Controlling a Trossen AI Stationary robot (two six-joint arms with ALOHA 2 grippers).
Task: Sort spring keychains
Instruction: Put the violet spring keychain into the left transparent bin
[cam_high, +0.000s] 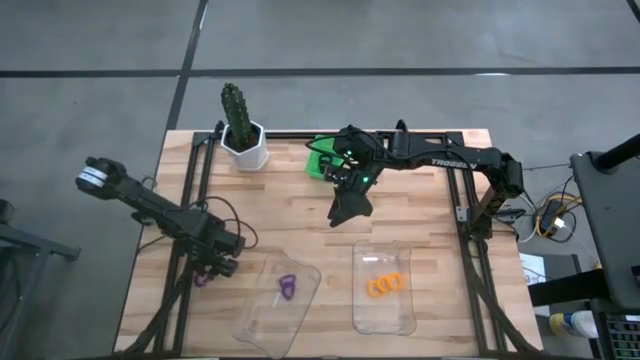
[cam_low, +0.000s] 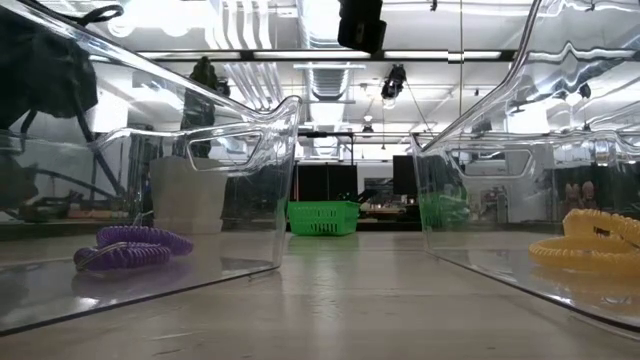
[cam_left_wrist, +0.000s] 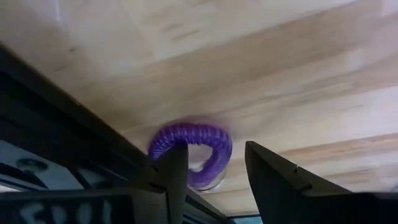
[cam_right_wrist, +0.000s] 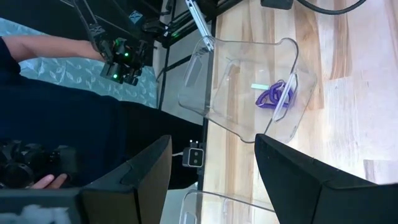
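A purple spring keychain (cam_left_wrist: 214, 138) lies on the wood by the table's left near edge (cam_high: 203, 280). My left gripper (cam_left_wrist: 214, 149) is low over it (cam_high: 217, 262), open, one finger in front of the loop's side and the other beside it. More purple keychains (cam_high: 288, 288) lie in the left clear tray (cam_high: 262, 322), also in the low view (cam_low: 130, 248). Orange keychains (cam_high: 385, 284) lie in the right clear tray (cam_high: 385, 318). My right gripper (cam_right_wrist: 212, 140) hangs open above the table's middle (cam_high: 350, 210), holding nothing. My left gripper comes down at the purple keychain from above. One finger (cam_left_wrist: 173, 171) overlaps the coil's side (cam_left_wrist: 163, 144) and the other (cam_left_wrist: 267, 177) stands clear of it. I cannot tell whether the first finger touches the coil, which lies flat on the table.
A green basket (cam_high: 322, 158) and a white pot with a cactus (cam_high: 243, 140) stand at the far edge. Black frame rails (cam_high: 190, 180) run along both sides of the table. A person in dark blue sleeves (cam_right_wrist: 56, 93) is beyond the near edge. Bare wood lies between the trays.
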